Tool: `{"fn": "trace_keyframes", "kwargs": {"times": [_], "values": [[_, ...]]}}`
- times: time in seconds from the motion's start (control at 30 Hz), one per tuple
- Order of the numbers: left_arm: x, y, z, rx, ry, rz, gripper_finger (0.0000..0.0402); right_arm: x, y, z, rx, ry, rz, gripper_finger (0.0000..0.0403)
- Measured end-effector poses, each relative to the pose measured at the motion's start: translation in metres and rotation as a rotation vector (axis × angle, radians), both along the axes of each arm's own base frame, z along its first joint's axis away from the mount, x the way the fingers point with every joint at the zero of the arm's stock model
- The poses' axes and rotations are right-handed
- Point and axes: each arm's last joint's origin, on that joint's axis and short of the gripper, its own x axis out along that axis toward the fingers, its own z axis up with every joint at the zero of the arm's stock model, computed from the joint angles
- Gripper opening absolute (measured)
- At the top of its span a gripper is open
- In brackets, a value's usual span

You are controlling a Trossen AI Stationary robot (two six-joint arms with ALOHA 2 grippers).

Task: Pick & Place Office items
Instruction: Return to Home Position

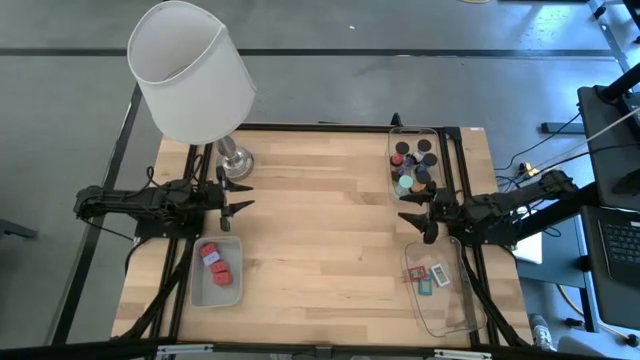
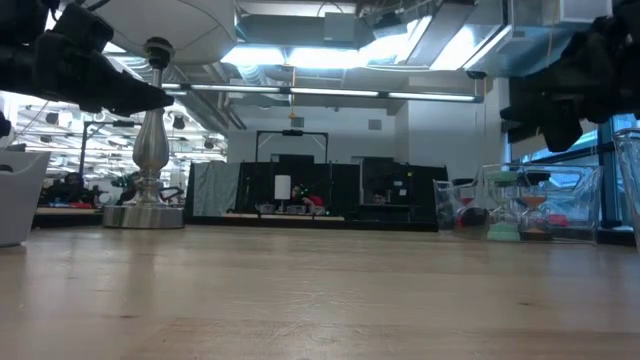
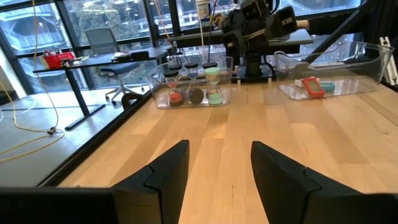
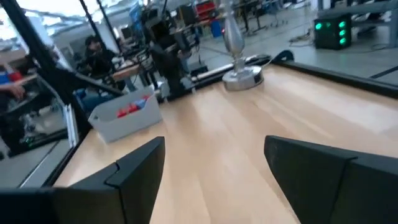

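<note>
The office items lie in three trays. Red blocks (image 1: pixel 217 264) sit in a frosted tray (image 1: pixel 199 291) at the near left. Dark cylinders (image 1: pixel 413 153) and a teal one (image 1: pixel 405 186) fill a clear tray (image 1: pixel 392 137) at the far right. Flat teal, white and red-edged pieces (image 1: pixel 431 274) lie in a clear tray (image 1: pixel 448 318) at the near right. My left gripper (image 1: pixel 240 197) hovers open above the table's left side, between lamp base and frosted tray. My right gripper (image 1: pixel 418 224) hovers open between the two clear trays.
The white-shaded lamp (image 1: pixel 190 70) stands on its metal base (image 1: pixel 235 160) at the far left corner, just beyond the left gripper. Bare wood (image 1: pixel 320 230) spans the table's middle. In the right wrist view a person (image 4: pixel 93 46) sits in the room beyond the table.
</note>
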Motion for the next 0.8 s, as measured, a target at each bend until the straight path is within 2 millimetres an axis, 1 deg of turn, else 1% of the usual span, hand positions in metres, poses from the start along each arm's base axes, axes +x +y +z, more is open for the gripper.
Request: {"fn": "trace_keyframes", "kwargs": {"times": [0.13, 0.27, 0.53, 0.8], "values": [[0.0, 0.0, 0.0, 0.0, 0.0, 0.001, 0.0171, -0.002, -0.006, 0.004, 0.016, -0.042, -0.049, 0.0279], [0.0, 0.003, 0.0, 0.0, 0.0, 0.031, 0.0169, -0.002, -0.015, 0.006, 0.026, -0.076, -0.135, 0.0279], [-0.003, 0.018, 0.0, 0.0, -0.001, 0.19, 0.0169, -0.006, -0.035, 0.011, 0.032, -0.137, -0.336, 0.0279], [-0.007, 0.031, 0.0, 0.001, -0.001, 0.336, 0.0167, -0.011, -0.048, 0.013, 0.027, -0.17, -0.476, 0.0279]]}}
